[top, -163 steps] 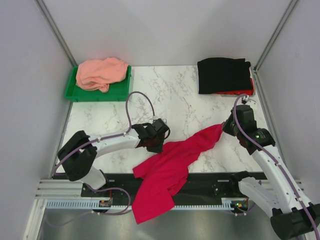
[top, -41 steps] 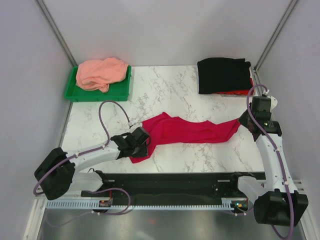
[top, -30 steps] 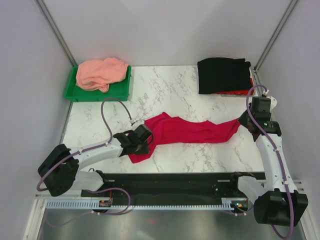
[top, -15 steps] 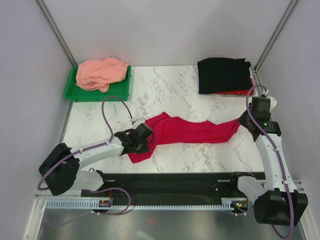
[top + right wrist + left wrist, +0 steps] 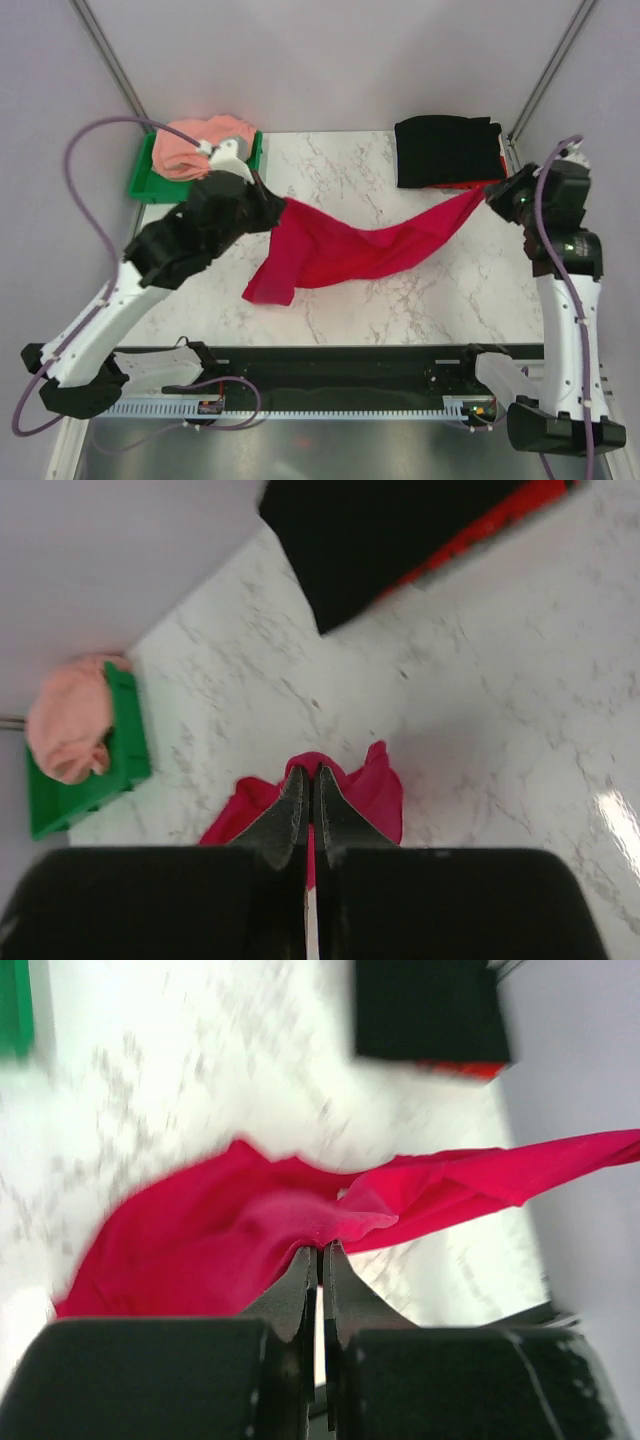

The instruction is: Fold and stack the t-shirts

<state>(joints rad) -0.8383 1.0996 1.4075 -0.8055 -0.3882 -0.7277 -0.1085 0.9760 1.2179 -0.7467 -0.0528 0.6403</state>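
**Crimson shirt strung between my two arms**

I have the left gripper pinched tight on one end of the crimson t-shirt and the right gripper clamped on the other. The cloth sags between them over the marble table. Just beyond the right gripper lies the folded black t-shirt. Behind the left one, the salmon-pink t-shirt sits in the green tray.

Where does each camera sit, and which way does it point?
Top external: above and behind the robot, looking down on the table; left arm and right arm show.
Left wrist: on the left arm, facing along its left claw toward the black t-shirt.
Right wrist: on the right arm, looking down past its right claw toward the green tray.
Shared: all three see the crimson t-shirt.
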